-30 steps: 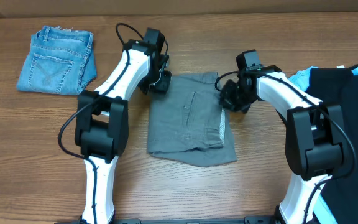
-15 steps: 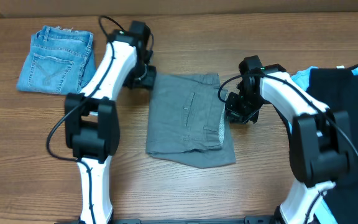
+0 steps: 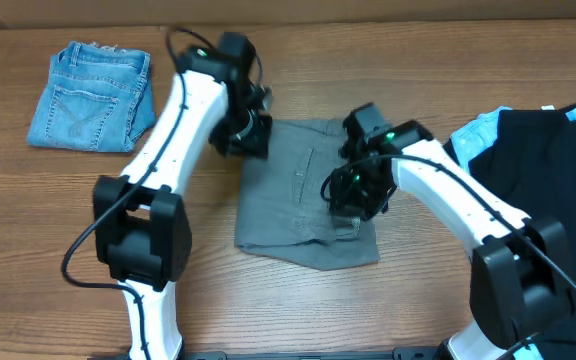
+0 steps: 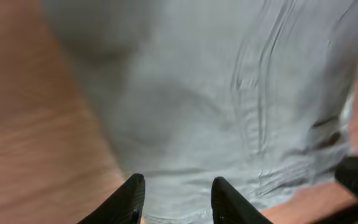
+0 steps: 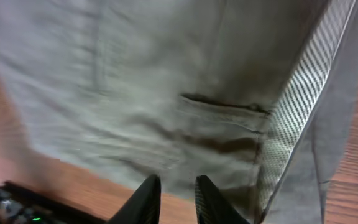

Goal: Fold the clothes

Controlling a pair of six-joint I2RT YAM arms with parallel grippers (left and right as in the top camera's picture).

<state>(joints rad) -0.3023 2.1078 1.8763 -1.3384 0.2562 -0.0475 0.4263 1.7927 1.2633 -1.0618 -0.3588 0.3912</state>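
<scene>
Two pincers (image 4: pixel 177 182) (image 5: pixel 176 179) ajar over shorts (image 3: pixel 288 218)

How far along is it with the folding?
Done: the grey shorts lie doubled over, and the denim shorts sit folded aside. In hand: left gripper and right gripper are poised over the grey pair, jaws apart, gripping nothing. Left: probably another fold; the black garment looks unfolded.
</scene>
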